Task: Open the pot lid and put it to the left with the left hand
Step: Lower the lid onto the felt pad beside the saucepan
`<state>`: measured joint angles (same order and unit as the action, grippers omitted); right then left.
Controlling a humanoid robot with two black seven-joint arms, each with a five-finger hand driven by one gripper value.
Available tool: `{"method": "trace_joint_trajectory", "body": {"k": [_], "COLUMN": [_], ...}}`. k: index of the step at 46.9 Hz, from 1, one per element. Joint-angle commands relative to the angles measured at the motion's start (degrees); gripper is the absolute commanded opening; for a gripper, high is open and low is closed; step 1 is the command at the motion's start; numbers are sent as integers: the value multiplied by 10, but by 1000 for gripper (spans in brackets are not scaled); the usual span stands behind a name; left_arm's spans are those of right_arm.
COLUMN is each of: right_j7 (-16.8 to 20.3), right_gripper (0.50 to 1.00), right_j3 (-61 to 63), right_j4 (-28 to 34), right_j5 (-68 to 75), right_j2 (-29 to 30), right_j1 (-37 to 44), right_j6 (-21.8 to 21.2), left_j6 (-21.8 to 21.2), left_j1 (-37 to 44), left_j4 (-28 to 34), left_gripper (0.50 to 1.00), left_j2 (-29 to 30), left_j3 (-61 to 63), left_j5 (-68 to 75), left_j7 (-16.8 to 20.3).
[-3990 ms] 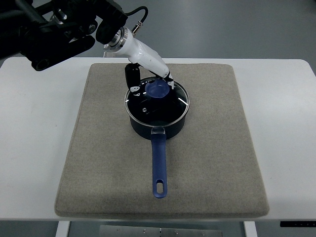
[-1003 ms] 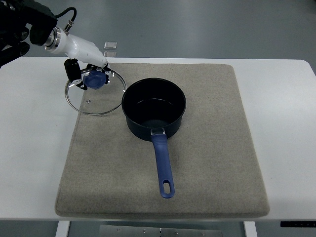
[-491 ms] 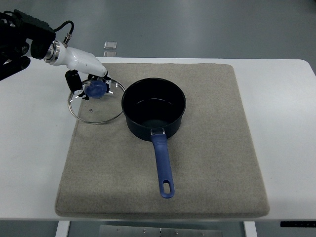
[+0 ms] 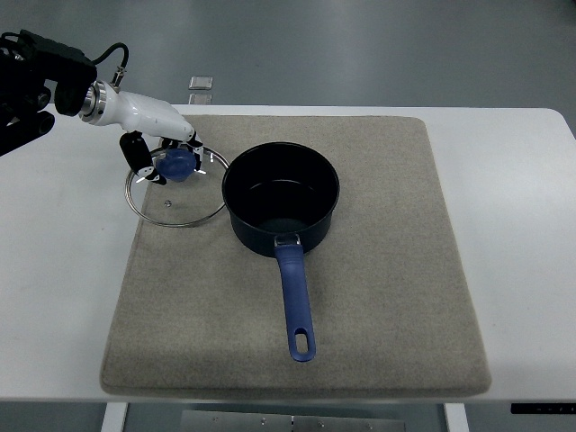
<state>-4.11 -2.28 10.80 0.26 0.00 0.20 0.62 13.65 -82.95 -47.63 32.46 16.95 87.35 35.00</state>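
A dark blue pot (image 4: 281,200) stands uncovered near the middle of the grey mat (image 4: 396,270), its blue handle (image 4: 294,297) pointing toward the front edge. Left of it lies the glass lid (image 4: 176,193) with its blue knob (image 4: 178,165), resting over the mat's left edge, its rim close beside the pot. My left hand (image 4: 166,158) comes in from the upper left on a white forearm, and its fingers are curled around the knob. The right arm is out of view.
The mat lies on a white table (image 4: 63,270). A small clear object (image 4: 202,83) sits at the table's far edge behind the mat.
The lid came off the pot and travelled left with my left hand. Over the last second it sank and settled a little nearer the pot.
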Motion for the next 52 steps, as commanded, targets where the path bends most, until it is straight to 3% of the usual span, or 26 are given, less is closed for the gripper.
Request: {"method": "trace_joint_trajectory", "body": {"k": [1,52], "right_j7": [0,0], "right_gripper": [917,917], "right_j3": [0,0], "right_j4": [0,0], "right_j5": [0,0], "right_j2": [0,0], "right_j1": [1,0], "right_j6": [0,0], "left_j6": [-6,-22], "left_j1": [4,24], "left_j4": [4,32], "left_gripper": [500,500], "left_j2": [0,-8], "left_j3": [-1,-3], "left_j5": [-2,-40], "left_j7": [0,0]}}
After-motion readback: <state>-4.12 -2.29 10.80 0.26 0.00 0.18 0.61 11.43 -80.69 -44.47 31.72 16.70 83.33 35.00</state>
